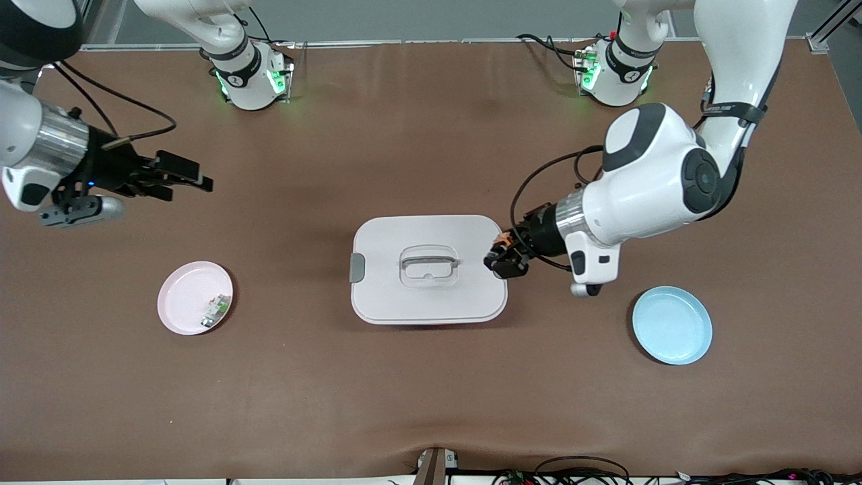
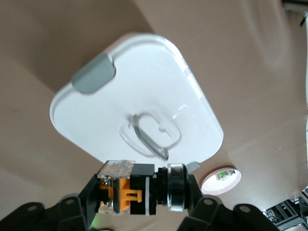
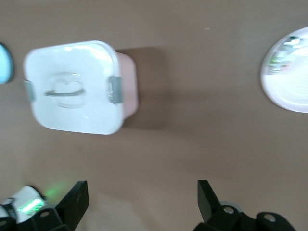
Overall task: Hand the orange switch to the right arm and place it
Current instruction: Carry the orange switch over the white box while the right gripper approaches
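— Where is the orange switch [image 2: 139, 189] right now?

— Pinched in the left tool [image 1: 506, 258], lying crosswise between the two fingers. In the left wrist view its black body and orange parts sit squarely in the grip. The tool is in the air over the edge of the white box [image 1: 428, 269] that faces the left arm's end of the surface [image 1: 431, 391].

— And the box itself?

— Lidded, in the middle of the surface, with a clear handle [image 1: 429, 263] on top and a gray clip [image 1: 356, 268] on the side toward the right arm's end (the right wrist view shows a clip on each of two sides).

— What about the right arm [image 1: 27, 145]?

— It is moving up over bare surface at its own end. The right tool [image 1: 182, 176] is spread wide, its two fingers well apart in the right wrist view with nothing between them.

— Anything else lying about?

— A pink plate [image 1: 195, 298] toward the right arm's end, nearer the front camera than the right tool, carrying a small white-and-green part [image 1: 215, 311]. A blue plate [image 1: 672, 325] sits toward the left arm's end, nearer the camera than the left tool and well apart from the box.
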You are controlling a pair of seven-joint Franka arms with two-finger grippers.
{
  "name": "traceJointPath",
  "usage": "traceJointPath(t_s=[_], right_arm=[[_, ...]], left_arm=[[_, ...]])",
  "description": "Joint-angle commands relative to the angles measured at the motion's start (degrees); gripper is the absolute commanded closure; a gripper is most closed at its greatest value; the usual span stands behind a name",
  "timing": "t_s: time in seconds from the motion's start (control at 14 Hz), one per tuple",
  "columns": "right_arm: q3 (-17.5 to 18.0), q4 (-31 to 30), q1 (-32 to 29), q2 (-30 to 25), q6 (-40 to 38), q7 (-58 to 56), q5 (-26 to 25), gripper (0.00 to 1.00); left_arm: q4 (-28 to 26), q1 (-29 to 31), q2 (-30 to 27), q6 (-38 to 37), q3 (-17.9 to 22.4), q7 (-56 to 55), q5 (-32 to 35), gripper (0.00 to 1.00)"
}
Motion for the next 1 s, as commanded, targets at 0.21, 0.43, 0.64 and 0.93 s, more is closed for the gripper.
traceJointPath(t_s=[0.21, 0.43, 0.64, 0.93], right_arm=[[-0.34, -15.96, 7.92, -8.86, 15.39, 6.04, 7.78, 0.0], [-0.34, -16.23, 13.8, -8.78, 21.01, 14.92, 8.58, 0.0], [-0.34, -18.86, 17.86, -9.21, 28.38, 18.1, 14.71, 0.0], [-0.34, -23.26, 22.69, -9.22, 38.23, 18.37, 23.33, 0.0]], left_arm=[[3.94, -4.61, 3.54, -0.44, -0.15, -5.35, -1.39, 1.0], [3.94, -6.2, 4.24, 0.52, 0.02, -6.05, -1.39, 1.0], [4.2, -6.9, 5.2, 1.31, 0.02, -7.9, -1.39, 1.0], [4.38, -8.13, 5.65, 1.67, 0.2, -8.69, -1.3, 1.0]])
